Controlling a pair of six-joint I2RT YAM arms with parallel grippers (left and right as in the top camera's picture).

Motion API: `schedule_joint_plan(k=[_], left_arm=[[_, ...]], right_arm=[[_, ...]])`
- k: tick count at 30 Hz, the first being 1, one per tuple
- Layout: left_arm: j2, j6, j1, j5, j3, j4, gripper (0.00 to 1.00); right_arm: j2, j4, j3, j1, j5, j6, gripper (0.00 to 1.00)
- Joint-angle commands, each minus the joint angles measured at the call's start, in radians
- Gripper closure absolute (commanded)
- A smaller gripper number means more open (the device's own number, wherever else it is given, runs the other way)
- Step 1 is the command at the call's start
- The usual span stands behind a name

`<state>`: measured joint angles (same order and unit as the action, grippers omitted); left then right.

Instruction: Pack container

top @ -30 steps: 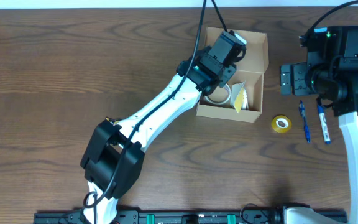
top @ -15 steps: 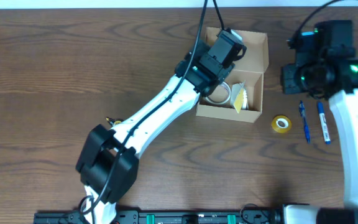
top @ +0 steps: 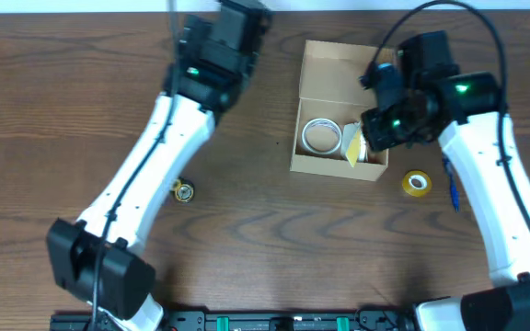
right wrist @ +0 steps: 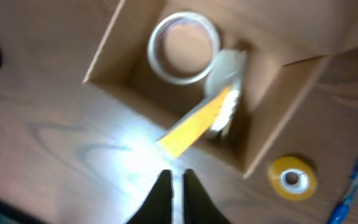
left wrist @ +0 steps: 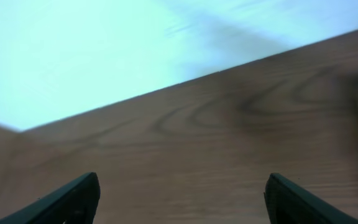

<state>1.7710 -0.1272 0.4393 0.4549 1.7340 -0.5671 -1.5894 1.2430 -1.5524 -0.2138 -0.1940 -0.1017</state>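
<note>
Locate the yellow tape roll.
Overhead view: the yellow tape roll lies outside the container, just right of its front right corner, with a blue pen on its other side.

surface: wood table (top: pixel 44 110) | on it: container (top: pixel 331 166) (lid open), yellow tape roll (top: pixel 417 183), blue pen (top: pixel 453 193), small round item (top: pixel 184 191)

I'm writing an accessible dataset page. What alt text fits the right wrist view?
Blurred view down into an open cardboard box holding a white tape roll and a tilted yellow-edged pad. The shut fingers hang above the table beside it; a yellow roll and blue pen lie outside.
</note>
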Motion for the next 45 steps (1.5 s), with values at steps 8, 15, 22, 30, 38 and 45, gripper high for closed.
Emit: schedule_joint_plan(k=[8,15,22,30,38,45], left_arm=[[-0.045,0.038,-0.093,-0.030,0.023,-0.064,0.14],[-0.046,0.038,-0.093,-0.030,0.023,-0.064,0.14],[-0.060,0.038,-0.093,-0.030,0.023,-0.088,0.14],[-0.092,0.038,-0.093,-0.036,0.023,-0.095,0.14],[-0.092,0.038,-0.093,-0.072,0.023,-0.108,0.14],[-0.092,0.037,-0.093,-0.083,0.023,-0.100,0.15]], right_arm=[[-0.111,0.066,0.003,-0.033,0.042,-0.001,0.99],[-0.141,0.029,0.004,-0.029,0.059,0.011,0.98],[-0.304,-0.042,0.004,-0.029,0.032,0.008,0.98],[-0.400,-0.123,0.002,-0.027,0.019,-0.011,0.99],[-0.359,-0.073,-0.003,0.027,0.115,0.031,0.96],[-0.243,-0.004,-0.046,0.057,0.195,0.045,0.93]])
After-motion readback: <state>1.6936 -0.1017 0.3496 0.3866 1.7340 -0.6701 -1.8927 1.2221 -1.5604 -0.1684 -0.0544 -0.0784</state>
